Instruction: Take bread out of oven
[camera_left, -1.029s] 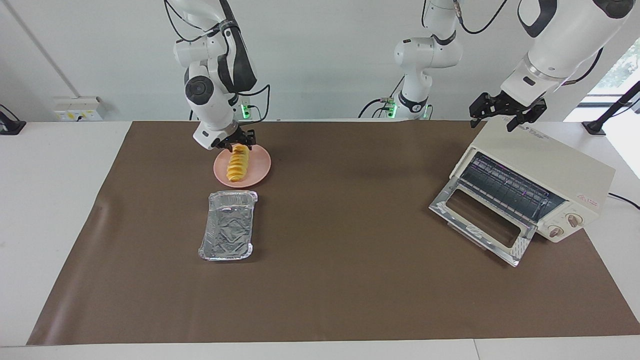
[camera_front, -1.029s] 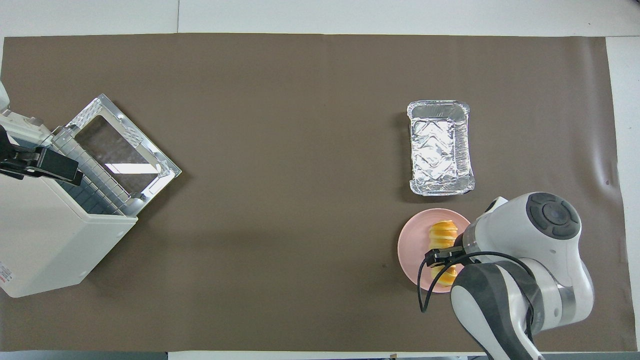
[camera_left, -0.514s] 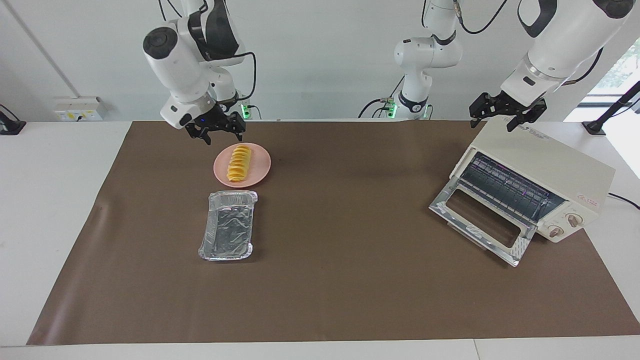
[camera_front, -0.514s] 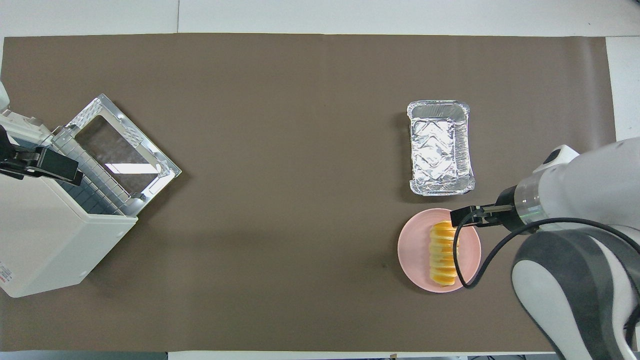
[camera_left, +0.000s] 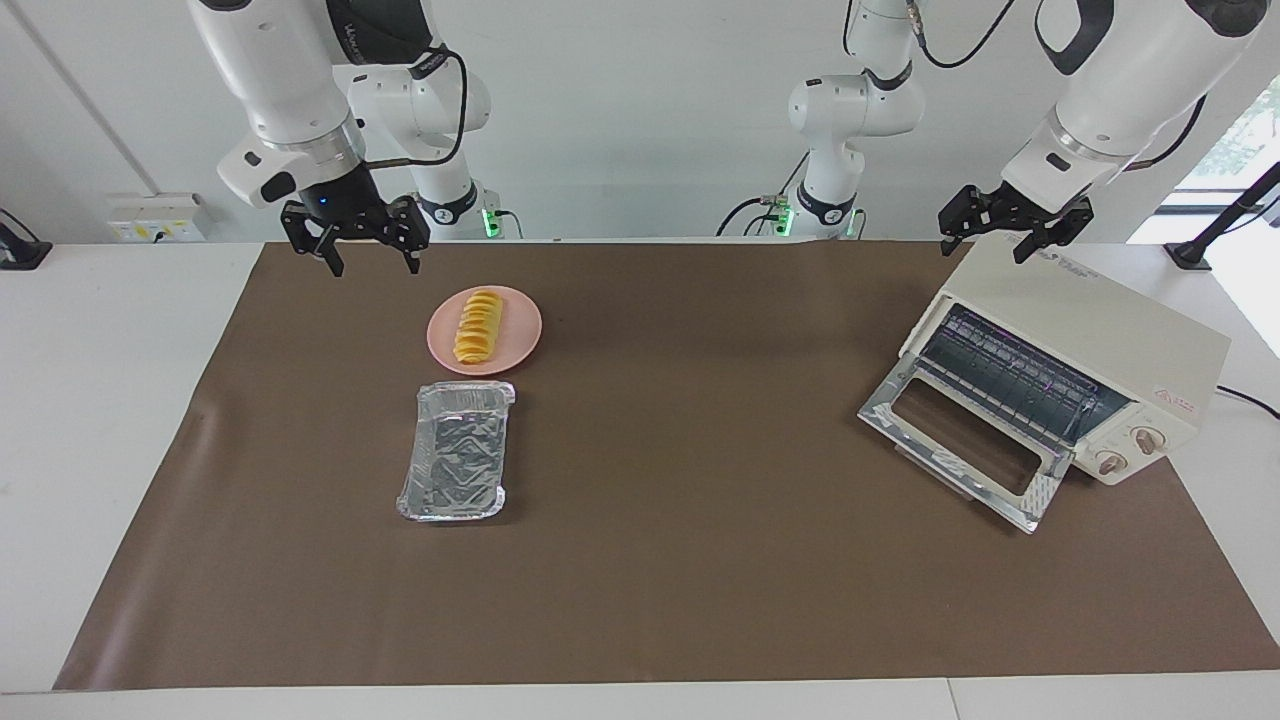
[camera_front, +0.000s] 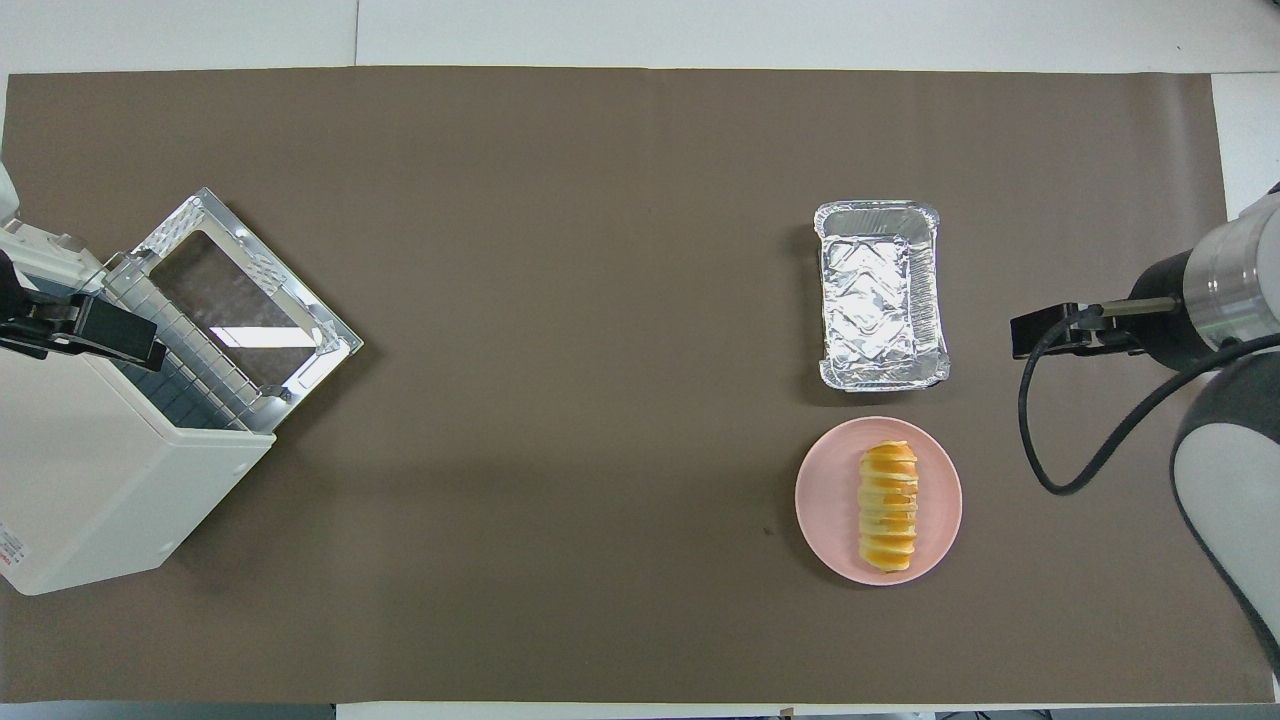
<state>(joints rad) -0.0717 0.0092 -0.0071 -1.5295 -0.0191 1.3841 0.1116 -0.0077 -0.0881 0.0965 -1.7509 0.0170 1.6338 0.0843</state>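
Golden-yellow and ridged crosswise, the bread (camera_left: 477, 327) is seen lying on a pink plate (camera_left: 519, 335) toward the right arm's end of the table, out of the oven and held by nothing. Above the brown mat (camera_left: 680, 560), beside the plate and clear of it, the right gripper (camera_left: 365, 255) is held in the air with its fingers (camera_left: 331, 258) spread wide and pointing down; the bread lies lower than the fingertips and toward the table's middle from them. Farther from the robots than the plate, a crinkled silver foil tray (camera_left: 456, 451) is set just beside it, not touching.

At the left arm's end, the cream-white oven (camera_left: 1085, 345) is placed at an angle, its glass door (camera_left: 967, 441) dropped open onto the mat and its wire rack (camera_left: 1010, 375) exposed. The left gripper (camera_left: 1005, 232) is held over the oven's top edge, its fingers (camera_left: 951, 232) spread wide and grasping nothing; whether the fingertips touch the casing cannot be told.
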